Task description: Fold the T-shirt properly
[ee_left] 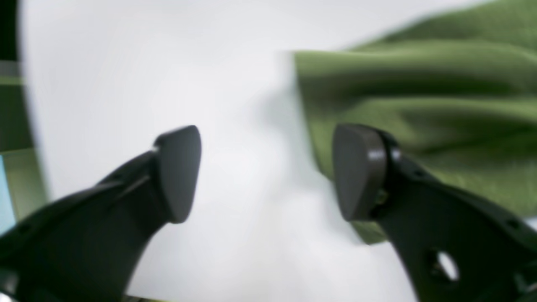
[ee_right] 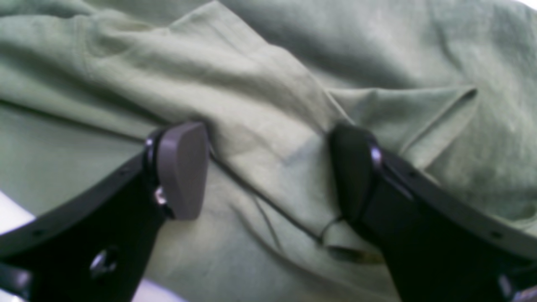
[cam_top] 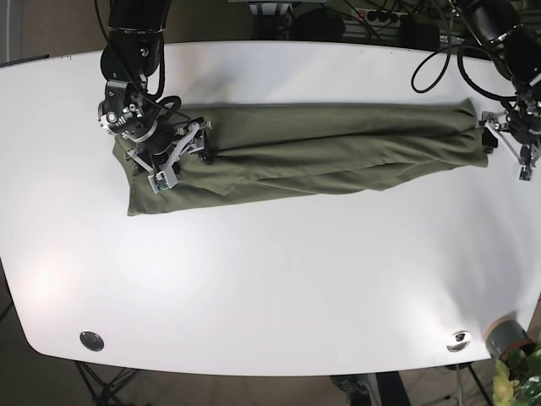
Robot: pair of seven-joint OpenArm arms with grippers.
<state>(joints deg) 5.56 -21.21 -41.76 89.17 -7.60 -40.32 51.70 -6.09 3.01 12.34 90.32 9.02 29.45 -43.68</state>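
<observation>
My right fingers (ee_right: 184, 167) are spread apart, nothing pinched between the pads. Right gripper (ee_right: 268, 172) sits low over the T-shirt (ee_right: 260, 96), wrinkled cloth filling the gap. The far finger's pad faces away and its tip seems to press into a fold, contact not certain. A dark thin line runs across the fabric under the gap, seam or thread, can't tell. Right wrist view is soft and washed out, cloth reads pale green there.

My left fingers (ee_left: 178, 172) are also wide apart, holding nothing. Left gripper (ee_left: 268, 172) hangs over bare white table (ee_left: 126, 84), with the T-shirt (ee_left: 419, 84) edge just beside the one finger on that side. That finger covers part of the hem, so touching or not is unclear. Whole left wrist view is motion-blurred, and the lower fingers are cut off by the frame.

In the base view the T-shirt (cam_top: 321, 148) lies as a long narrow green band across the far half of the table (cam_top: 270, 279), already doubled lengthwise, with layers and creases showing. Right gripper (cam_top: 177, 148) is on its one end, hiding that corner. Left gripper (cam_top: 507, 135) is at the other end, just off the cloth edge, small and partly lost in cables. Collar and sleeves can't be made out.
</observation>
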